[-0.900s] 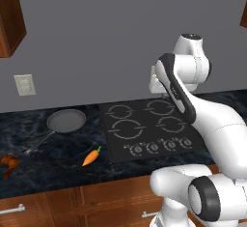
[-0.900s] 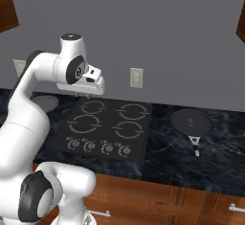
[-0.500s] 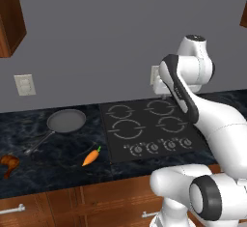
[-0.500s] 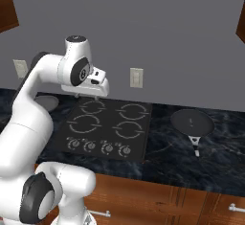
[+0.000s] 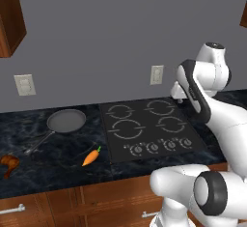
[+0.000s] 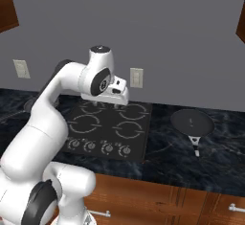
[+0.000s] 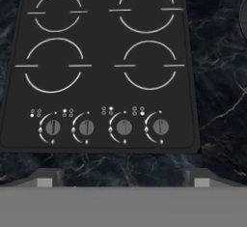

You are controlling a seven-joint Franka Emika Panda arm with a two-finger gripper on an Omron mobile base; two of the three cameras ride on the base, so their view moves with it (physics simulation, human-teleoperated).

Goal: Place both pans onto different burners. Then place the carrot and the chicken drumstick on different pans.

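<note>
One dark pan (image 5: 66, 120) lies on the counter left of the black cooktop (image 5: 147, 129), its handle pointing to the front left. The other pan (image 6: 192, 122) lies right of the cooktop (image 6: 107, 128), handle toward the front edge. All four burners (image 7: 149, 64) are bare. The orange carrot (image 5: 90, 157) lies in front of the left pan. Further left, near the counter's edge, is the brown chicken drumstick (image 5: 8, 163). My gripper (image 6: 107, 105) hangs above the back of the cooktop, pointing down. In the hand view the gripper (image 7: 123, 180) is open, fingertips (image 7: 46, 180) wide apart, holding nothing.
Four knobs (image 7: 105, 127) run along the cooktop's front. Wall outlets (image 5: 157, 74) sit behind the counter, with a hood above the cooktop and wooden cabinets at the upper corners. Dark marble counter (image 5: 53, 168) runs on both sides of the cooktop.
My arm has swung the hand rightward and a little lower over the back of the cooktop. Pans, carrot and drumstick lie where they were.
</note>
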